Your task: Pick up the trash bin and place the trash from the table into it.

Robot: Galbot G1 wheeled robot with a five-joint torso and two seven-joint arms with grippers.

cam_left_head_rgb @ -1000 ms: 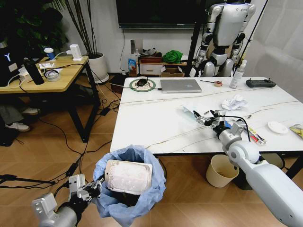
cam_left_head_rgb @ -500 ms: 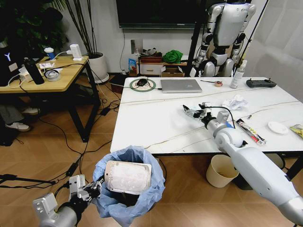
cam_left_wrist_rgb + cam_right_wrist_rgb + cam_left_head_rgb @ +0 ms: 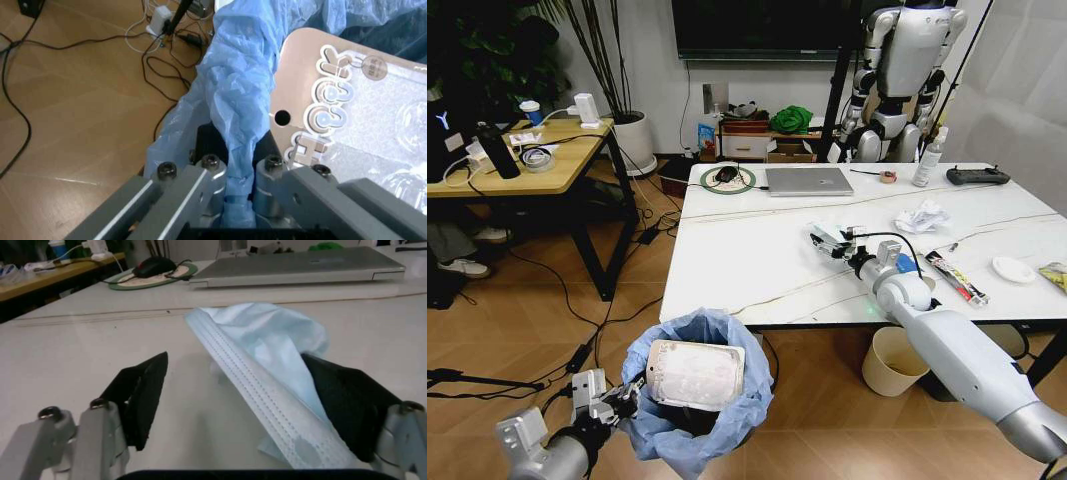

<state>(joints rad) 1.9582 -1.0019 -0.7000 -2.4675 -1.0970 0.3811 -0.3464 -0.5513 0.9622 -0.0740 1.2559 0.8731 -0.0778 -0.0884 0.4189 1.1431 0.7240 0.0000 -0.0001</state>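
Left gripper [image 3: 230, 200] jaws pinching bin [image 3: 697, 400] rim. Right gripper [image 3: 257, 405] jaws spread around face mask [image 3: 267, 385] on worktop [image 3: 757, 250]; should close squarely, lift clear.

The trash bin [image 3: 697, 400] hangs low in front of the table [image 3: 757, 260], off its near left corner, with the left gripper [image 3: 623, 398] clamped on the bag at its left rim and a flat package [image 3: 695, 373] lying across its mouth. The right gripper [image 3: 827, 241] reaches over the middle of the table, its fingers spread either side of a face mask [image 3: 267, 365] lying on the top. Behind it sits a laptop [image 3: 808, 180], with a mouse [image 3: 726, 173] to its left. Right of the gripper lie a tissue wad [image 3: 922, 215] and wrappers [image 3: 955, 277]. A cream bin [image 3: 895, 360] stands under the table's near edge
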